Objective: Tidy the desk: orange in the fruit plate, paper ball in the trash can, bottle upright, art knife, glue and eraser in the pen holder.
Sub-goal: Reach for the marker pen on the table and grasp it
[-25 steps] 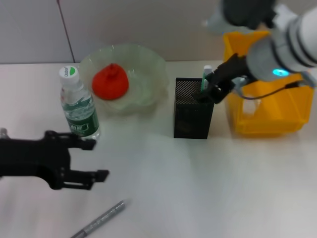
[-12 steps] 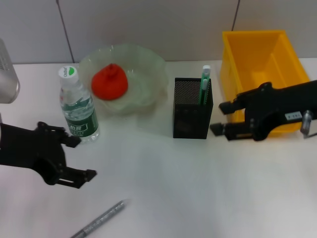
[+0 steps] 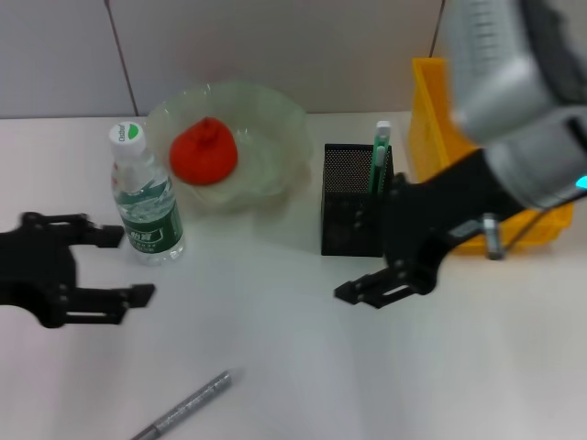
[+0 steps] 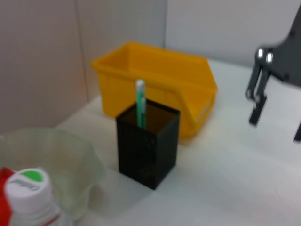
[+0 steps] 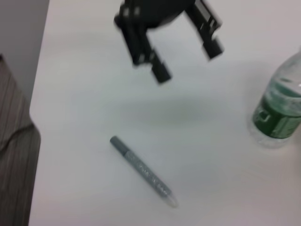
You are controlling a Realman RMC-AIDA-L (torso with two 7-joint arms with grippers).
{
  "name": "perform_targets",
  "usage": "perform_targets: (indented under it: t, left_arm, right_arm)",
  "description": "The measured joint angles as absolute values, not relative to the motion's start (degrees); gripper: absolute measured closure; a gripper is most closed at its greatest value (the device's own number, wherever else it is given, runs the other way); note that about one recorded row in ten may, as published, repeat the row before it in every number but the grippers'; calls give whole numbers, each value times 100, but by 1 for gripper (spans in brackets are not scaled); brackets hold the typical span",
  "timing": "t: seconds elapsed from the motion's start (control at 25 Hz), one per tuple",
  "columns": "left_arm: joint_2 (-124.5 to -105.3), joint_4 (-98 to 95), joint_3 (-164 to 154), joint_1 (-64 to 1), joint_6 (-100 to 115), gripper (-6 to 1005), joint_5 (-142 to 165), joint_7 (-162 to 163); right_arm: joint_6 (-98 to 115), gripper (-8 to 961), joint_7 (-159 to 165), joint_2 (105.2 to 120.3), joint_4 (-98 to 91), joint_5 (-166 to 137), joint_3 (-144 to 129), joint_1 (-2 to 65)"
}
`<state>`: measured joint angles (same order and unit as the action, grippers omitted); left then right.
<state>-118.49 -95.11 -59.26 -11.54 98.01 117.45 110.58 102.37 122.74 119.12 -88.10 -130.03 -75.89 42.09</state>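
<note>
The orange [image 3: 204, 151] lies in the pale green glass fruit plate [image 3: 275, 119]. To its left the bottle [image 3: 147, 197] stands upright with its cap on; the right wrist view shows the bottle [image 5: 280, 110] too. The black mesh pen holder [image 3: 353, 206] holds a green and white stick [image 3: 380, 156]. A grey art knife [image 3: 183, 408] lies near the front edge, and the right wrist view catches the art knife [image 5: 143, 172] as well. My left gripper [image 3: 138, 266] hovers open beside the bottle. My right gripper [image 3: 367, 261] hangs open in front of the pen holder. Paper ball and eraser are out of view.
A yellow bin [image 3: 422, 119] stands right of the pen holder, largely covered by my right arm. The left wrist view shows the bin [image 4: 160, 84], the pen holder [image 4: 148, 143] and my right gripper [image 4: 276, 127]. The table's front edge [image 5: 40, 94] runs near the art knife.
My right arm has swung from the yellow bin toward the middle, its gripper now high in front of the pen holder. My left gripper has drawn back to the left and levelled out.
</note>
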Motion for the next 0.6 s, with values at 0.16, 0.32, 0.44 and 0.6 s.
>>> perform_targets:
  t: [0.16, 0.32, 0.44, 0.6]
  left_arm:
    - [-11846, -8908, -5119, -1049, 10025, 187, 11165, 10411]
    - [-11836, -8910, -5014, -999, 10262, 187, 11082, 10348]
    - [-11839, -9023, -5010, -995, 10337, 187, 11093, 10422]
    - [-11849, -9552, -5326, -1065, 10351, 186, 11466, 11103]
  right_arm:
    - [10056, 428, 12274, 11928, -8243, -13116, -7729, 4661]
    - [9900, 427, 12291, 11929, -8210, -13103, -7693, 4611]
    - [9878, 427, 12347, 11927, -8337, -13070, -7642, 4361]
    - [9812, 427, 12554, 11923, -8440, -13085, -7425, 3980]
